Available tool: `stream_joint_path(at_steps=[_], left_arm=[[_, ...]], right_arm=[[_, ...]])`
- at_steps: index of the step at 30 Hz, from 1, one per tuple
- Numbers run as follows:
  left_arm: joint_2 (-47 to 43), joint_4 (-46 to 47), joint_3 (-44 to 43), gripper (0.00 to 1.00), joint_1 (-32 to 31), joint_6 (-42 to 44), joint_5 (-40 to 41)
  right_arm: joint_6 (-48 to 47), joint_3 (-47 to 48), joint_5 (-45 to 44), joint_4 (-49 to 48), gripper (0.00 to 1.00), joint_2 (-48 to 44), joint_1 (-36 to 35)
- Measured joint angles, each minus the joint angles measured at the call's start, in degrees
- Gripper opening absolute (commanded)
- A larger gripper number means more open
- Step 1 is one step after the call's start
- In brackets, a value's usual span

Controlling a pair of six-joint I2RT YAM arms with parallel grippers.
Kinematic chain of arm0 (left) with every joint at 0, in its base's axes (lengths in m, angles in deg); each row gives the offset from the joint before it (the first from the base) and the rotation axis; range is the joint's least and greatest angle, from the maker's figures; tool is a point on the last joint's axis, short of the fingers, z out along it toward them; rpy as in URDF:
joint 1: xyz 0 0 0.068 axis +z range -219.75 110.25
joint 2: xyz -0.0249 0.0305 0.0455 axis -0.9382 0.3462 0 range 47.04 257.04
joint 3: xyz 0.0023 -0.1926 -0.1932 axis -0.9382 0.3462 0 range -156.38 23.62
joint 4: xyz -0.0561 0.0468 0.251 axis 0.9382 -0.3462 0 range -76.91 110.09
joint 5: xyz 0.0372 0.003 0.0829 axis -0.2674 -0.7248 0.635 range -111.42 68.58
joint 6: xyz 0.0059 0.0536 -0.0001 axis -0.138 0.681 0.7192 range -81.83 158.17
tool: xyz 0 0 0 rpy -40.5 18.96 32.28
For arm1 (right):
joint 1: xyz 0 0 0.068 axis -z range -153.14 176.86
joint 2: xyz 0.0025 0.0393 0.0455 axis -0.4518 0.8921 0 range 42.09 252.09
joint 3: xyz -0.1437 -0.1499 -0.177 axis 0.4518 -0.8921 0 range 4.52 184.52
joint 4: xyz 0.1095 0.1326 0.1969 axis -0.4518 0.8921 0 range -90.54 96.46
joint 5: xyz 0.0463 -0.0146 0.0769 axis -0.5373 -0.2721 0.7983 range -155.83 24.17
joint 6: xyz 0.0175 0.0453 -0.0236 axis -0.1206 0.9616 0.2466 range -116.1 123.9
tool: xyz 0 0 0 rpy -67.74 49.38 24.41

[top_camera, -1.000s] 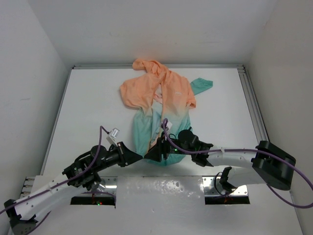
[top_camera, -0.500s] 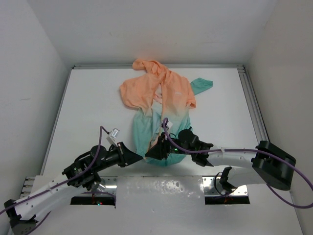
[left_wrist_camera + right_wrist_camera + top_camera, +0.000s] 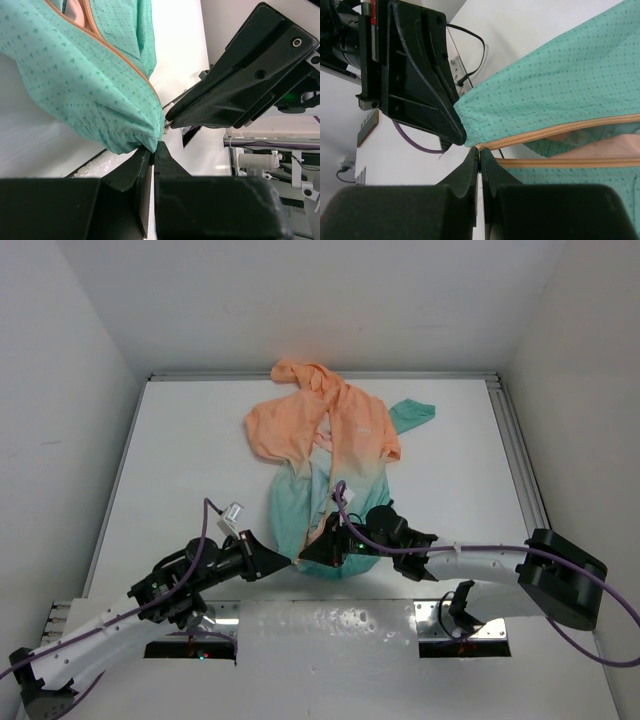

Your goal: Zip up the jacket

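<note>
Jacket (image 3: 330, 455) lies crumpled mid-desk, nearer the far edge. The hood points to the back wall, the peach-orange chest fades to a teal hem at the near side, and one teal cuff is flung out to the right. The front is open: the two panels sit apart and pale lining shows between them.

Zipper (image 3: 545, 131): two orange tapes run along the teal panels and converge at the hem corner. They are unjoined over the length in view.

Markings: small white logo (image 3: 366, 430) on the chest, too small to read. The teal fabric carries a fine repeating dot print. No legible writing on the jacket.

Right claw (image 3: 480, 150): fingers pressed together with almost no gap, tips pinching the bottom end of the zipper where the tapes meet. A small metal piece shows at its tip in the left wrist view; I cannot tell what it is.

Left claw (image 3: 154, 147): fingers likewise pressed together, nipping the teal hem edge just beside the right claw. The two sets of tips nearly touch.

Both claws meet at the near hem, low over the white desk (image 3: 180, 460).

White tag (image 3: 232, 511) on the left arm's purple cable (image 3: 205, 530): no text readable.
</note>
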Motion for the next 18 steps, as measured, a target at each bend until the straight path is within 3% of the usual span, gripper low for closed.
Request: stream_joint_path(at_steps=[6,13,15,18], left_arm=[[0.0,0.42,0.33,0.0,0.0,-0.11,-0.02],[0.83,2.67,1.42,0.27,0.0,-1.05,-0.76],[1.64,4.07,1.99,0.32,0.0,-1.33,-1.07],[3.06,5.75,2.45,0.3,0.0,-1.55,-1.51]], right_arm=[[0.5,-0.17,-0.22,-0.04,0.0,0.0,0.0],[0.87,-0.24,-1.57,-0.04,0.0,-0.02,-0.07],[1.03,-0.24,-1.7,-0.04,0.0,-0.02,-0.07],[1.11,-0.24,-1.84,-0.07,0.0,-0.02,-0.09]])
